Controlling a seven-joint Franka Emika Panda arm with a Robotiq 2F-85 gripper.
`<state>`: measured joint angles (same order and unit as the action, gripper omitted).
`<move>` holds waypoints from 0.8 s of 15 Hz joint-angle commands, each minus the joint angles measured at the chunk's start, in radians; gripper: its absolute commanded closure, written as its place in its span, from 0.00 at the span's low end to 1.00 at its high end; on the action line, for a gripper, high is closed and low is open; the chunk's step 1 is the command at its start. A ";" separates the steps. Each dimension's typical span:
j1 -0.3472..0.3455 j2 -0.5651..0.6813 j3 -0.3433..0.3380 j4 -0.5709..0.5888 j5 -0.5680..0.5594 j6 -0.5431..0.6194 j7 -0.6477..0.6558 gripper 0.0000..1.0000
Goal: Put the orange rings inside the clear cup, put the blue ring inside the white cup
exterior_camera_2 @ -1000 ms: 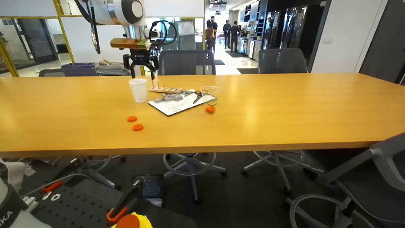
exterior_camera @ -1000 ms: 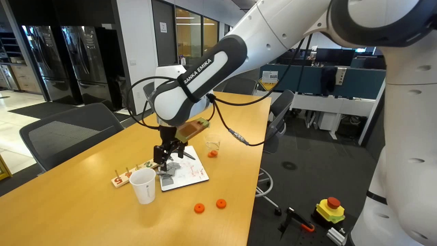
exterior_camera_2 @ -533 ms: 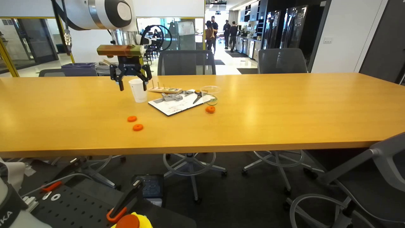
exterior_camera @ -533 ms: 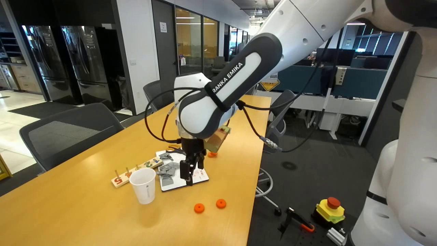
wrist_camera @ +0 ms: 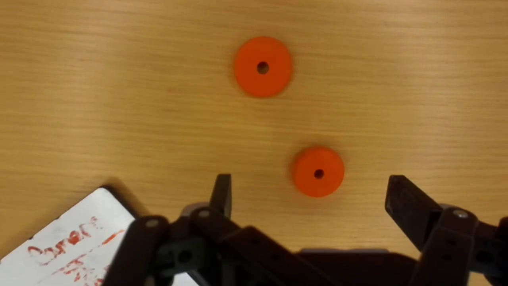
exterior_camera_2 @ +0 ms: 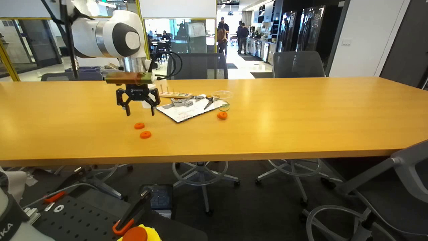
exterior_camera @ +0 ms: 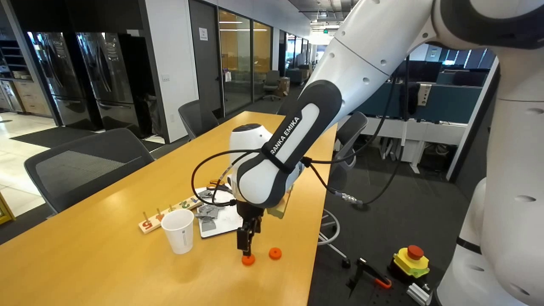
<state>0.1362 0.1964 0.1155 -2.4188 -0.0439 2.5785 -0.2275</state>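
Jaws are being held wide apart above the bench [exterior_camera_2: 301, 117]. A nearer orange ring [wrist_camera: 318, 186] is being framed between the jaws in the wrist view, lying flat below them. A farther orange ring [wrist_camera: 262, 83] is being seen just past that ring from the jaws, also lying flat. The white cup [exterior_camera: 178, 233] is being shown standing upright near the jaws. Behind it, farther from the jaws, a peg board [exterior_camera: 154, 222] is being seen. The clear cup [exterior_camera_2: 224, 99] is being seen well apart from the jaws, by a corner of the whiteboard [exterior_camera_2: 182, 114]. An orange piece [exterior_camera_2: 222, 115] is being noted near the clear cup, maybe more than one ring, too small to be told. Grey scraps [exterior_camera_2: 183, 102] and scissors [exterior_camera_2: 209, 99] are being carried by the whiteboard.
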 commanded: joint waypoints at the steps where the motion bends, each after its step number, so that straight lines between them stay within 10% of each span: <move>1: -0.005 0.040 0.002 -0.017 -0.045 0.096 0.015 0.00; 12: 0.021 0.075 -0.006 -0.061 -0.163 0.208 0.059 0.00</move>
<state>0.1435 0.2743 0.1154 -2.4674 -0.1702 2.7469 -0.2032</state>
